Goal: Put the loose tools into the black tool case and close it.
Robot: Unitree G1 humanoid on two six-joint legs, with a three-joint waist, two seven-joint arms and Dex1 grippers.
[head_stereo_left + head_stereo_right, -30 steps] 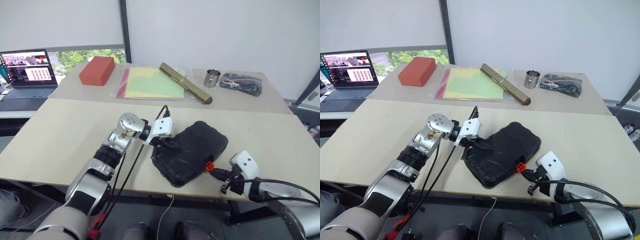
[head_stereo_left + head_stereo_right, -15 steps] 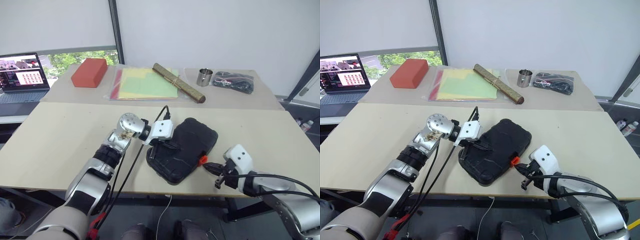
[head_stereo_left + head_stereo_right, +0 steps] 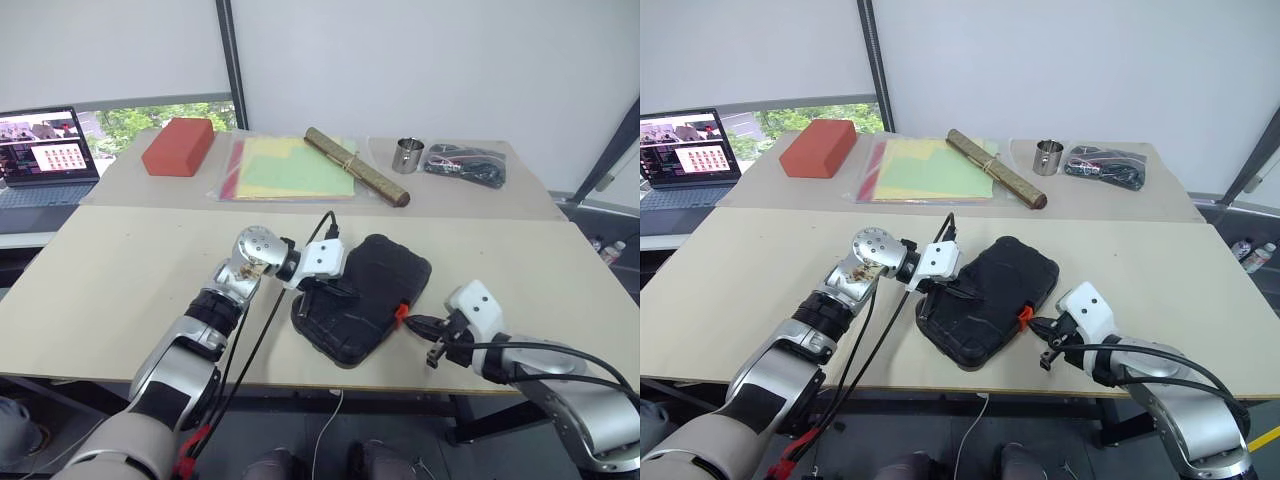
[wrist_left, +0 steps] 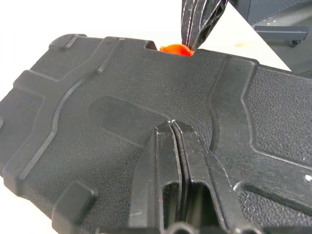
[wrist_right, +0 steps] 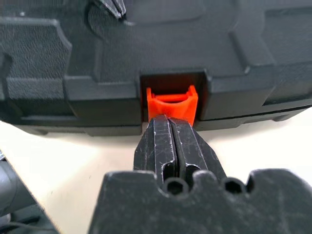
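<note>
Far table — red block (image 3: 178, 146), laptop (image 3: 48, 148), metal cup (image 3: 406, 155).

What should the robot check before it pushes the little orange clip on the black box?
1. Lid of the black tool case down: ok.
2. Left gripper shut, tips on the lid: ok.
3. Right gripper shut, tips at the orange latch: ok.
4. Latch snapped shut: cannot tell.
5. Loose tools lying beside the case on the table: none seen, ok.
6. All tools inside: cannot tell, lid hides them.
</note>
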